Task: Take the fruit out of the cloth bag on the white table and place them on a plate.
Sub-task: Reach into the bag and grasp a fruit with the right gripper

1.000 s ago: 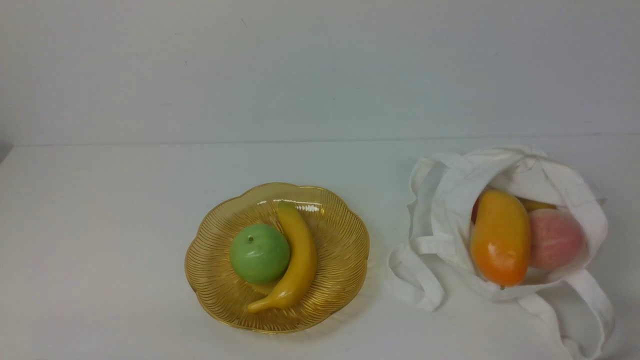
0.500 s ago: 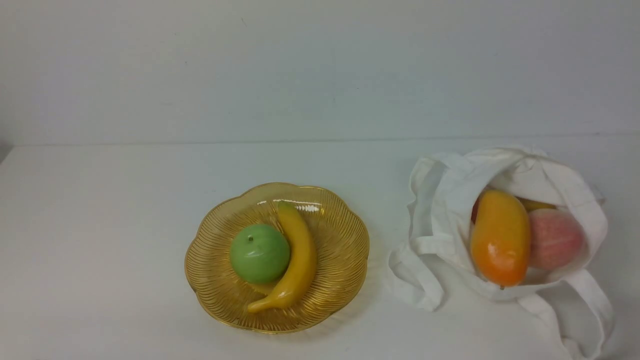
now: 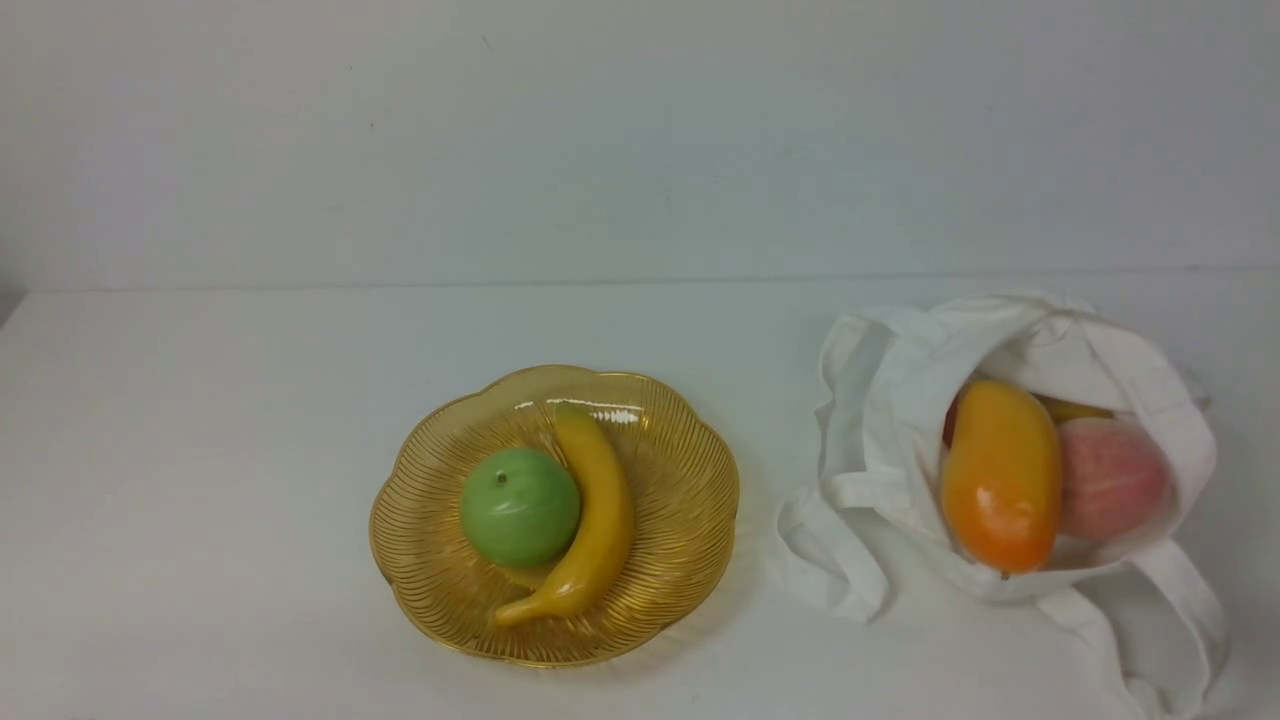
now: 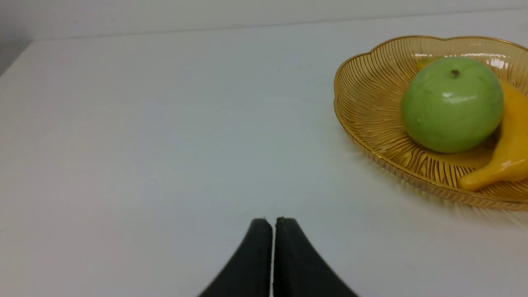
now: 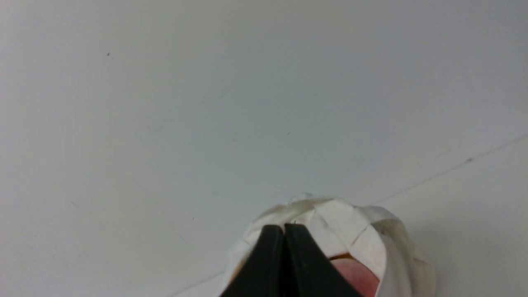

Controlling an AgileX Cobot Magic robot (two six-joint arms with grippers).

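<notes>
The white cloth bag (image 3: pixel 900 400) lies on the white table (image 3: pixel 200 450) at the right, mouth open. In it are an orange-yellow mango (image 3: pixel 1000 475), a pink peach (image 3: pixel 1110 478), a sliver of a red apple (image 3: pixel 950 418) and a small yellow fruit (image 3: pixel 1075 408). The amber plate (image 3: pixel 680 470) stands at centre. Neither gripper shows in the front view. My left gripper (image 4: pixel 273 220) is shut and empty over bare table, left of the plate (image 4: pixel 371 103). My right gripper (image 5: pixel 284 227) is shut and empty, in front of the bag (image 5: pixel 342 218) and the peach (image 5: pixel 354 276).
A green apple (image 3: pixel 520 507) and a yellow banana (image 3: pixel 598 510) lie on the plate; both show in the left wrist view, apple (image 4: pixel 451 105), banana (image 4: pixel 507 152). The bag's straps (image 3: pixel 1160 620) trail to the left and the front right. A white wall stands behind the table.
</notes>
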